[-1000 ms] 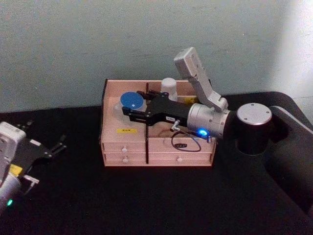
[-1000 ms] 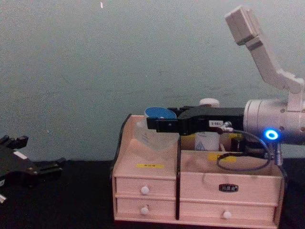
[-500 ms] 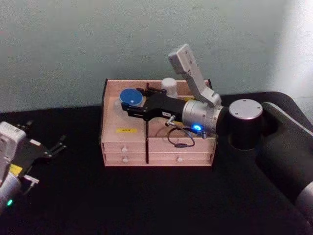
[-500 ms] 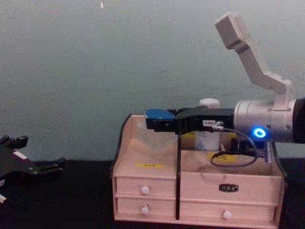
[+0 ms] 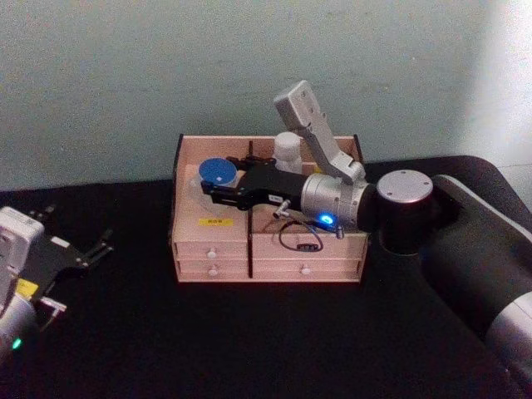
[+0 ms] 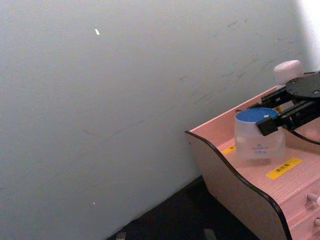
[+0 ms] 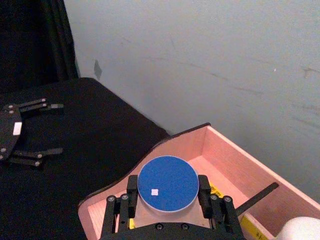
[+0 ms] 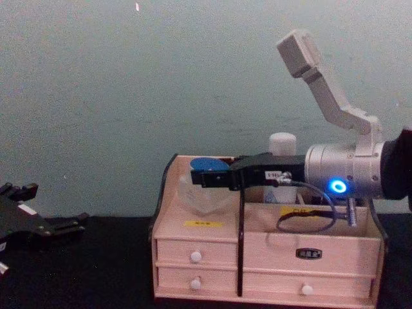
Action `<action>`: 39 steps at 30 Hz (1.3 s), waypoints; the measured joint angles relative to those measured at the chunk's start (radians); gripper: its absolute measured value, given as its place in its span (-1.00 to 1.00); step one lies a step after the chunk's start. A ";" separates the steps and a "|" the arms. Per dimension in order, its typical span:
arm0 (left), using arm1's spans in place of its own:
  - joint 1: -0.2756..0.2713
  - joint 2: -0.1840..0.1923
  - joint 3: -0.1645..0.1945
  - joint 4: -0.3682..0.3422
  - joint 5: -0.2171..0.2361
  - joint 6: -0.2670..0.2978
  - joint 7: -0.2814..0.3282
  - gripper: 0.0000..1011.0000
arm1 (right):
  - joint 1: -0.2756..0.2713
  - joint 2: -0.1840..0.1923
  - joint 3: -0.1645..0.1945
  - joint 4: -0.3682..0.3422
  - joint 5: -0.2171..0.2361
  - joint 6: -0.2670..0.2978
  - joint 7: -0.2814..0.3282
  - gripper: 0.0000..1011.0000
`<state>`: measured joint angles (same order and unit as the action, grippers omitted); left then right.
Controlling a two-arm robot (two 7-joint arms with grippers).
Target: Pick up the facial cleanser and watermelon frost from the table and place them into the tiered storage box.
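Observation:
The watermelon frost [image 5: 218, 172] is a squat frosted jar with a blue lid. My right gripper [image 5: 220, 184] is shut on it over the left rear compartment of the tiered storage box [image 5: 188, 218]. In the chest view the watermelon frost [image 8: 205, 194] sits low in that compartment, held by the right gripper [image 8: 207, 179]; whether it touches the floor I cannot tell. The right wrist view looks down on the watermelon frost [image 7: 168, 183] between black fingers [image 7: 132, 192]. The facial cleanser [image 5: 288, 150] stands in the right rear compartment, its white cap [image 8: 282, 143] showing. My left gripper [image 5: 81, 221] rests open at the table's left.
The pinkish box [image 8: 199, 241] stands at the back of the black table against a pale wall, with white-knobbed drawers [image 8: 196, 256] facing me. A dark divider [image 8: 241, 244] splits it. The right arm's forearm [image 8: 347, 179] spans the right compartments.
My right gripper has carried the jar down into the left rear compartment and slightly leftward. The left arm has stayed still.

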<state>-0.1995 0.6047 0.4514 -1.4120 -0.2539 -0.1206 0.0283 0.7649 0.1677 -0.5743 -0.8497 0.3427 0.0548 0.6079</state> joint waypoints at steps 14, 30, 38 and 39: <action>0.000 0.000 0.000 0.000 0.000 0.000 0.000 0.98 | 0.010 -0.020 0.008 0.035 -0.019 -0.007 0.007 0.42; 0.000 0.000 0.000 0.000 0.000 0.000 0.000 0.98 | 0.010 -0.018 0.005 0.032 -0.017 -0.007 0.006 0.45; 0.000 0.000 0.000 0.000 0.000 0.000 0.000 0.98 | 0.009 -0.017 0.005 0.031 -0.016 -0.006 0.006 0.90; 0.000 0.000 0.000 0.000 0.000 0.000 0.000 0.98 | 0.009 -0.017 0.005 0.031 -0.016 -0.006 0.006 0.95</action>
<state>-0.1996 0.6047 0.4514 -1.4120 -0.2539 -0.1205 0.0283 0.7737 0.1505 -0.5697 -0.8188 0.3266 0.0485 0.6137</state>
